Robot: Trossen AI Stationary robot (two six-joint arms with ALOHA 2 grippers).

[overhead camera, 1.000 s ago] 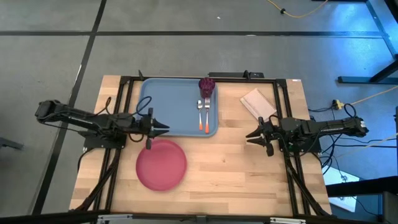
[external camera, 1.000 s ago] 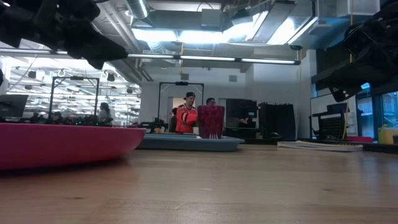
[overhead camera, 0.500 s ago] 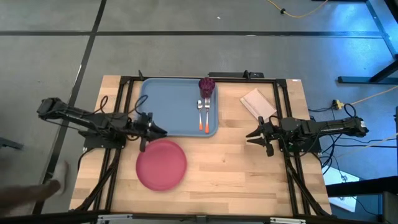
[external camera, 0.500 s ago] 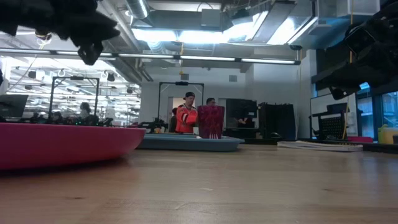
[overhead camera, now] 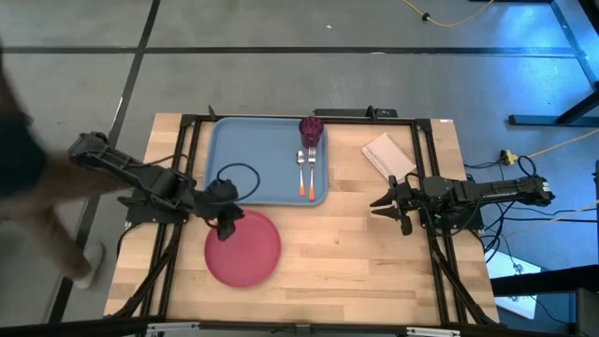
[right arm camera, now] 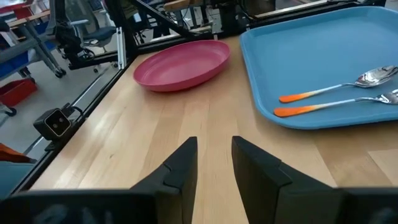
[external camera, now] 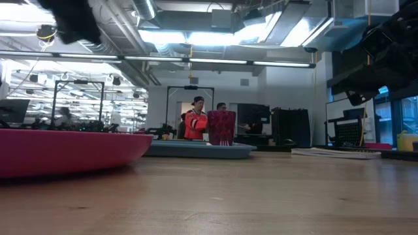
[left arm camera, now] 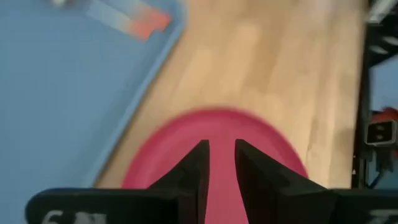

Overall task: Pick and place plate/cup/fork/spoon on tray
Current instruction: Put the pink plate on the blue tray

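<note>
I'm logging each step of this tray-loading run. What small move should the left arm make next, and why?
Probably lower the left gripper onto the near rim of the plate to grasp it. The cup, fork and spoon are already on the tray; the plate alone lies on the table, with the narrowly open fingers aimed over it.

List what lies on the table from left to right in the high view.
left gripper → plate → cup → napkin → right gripper
</note>
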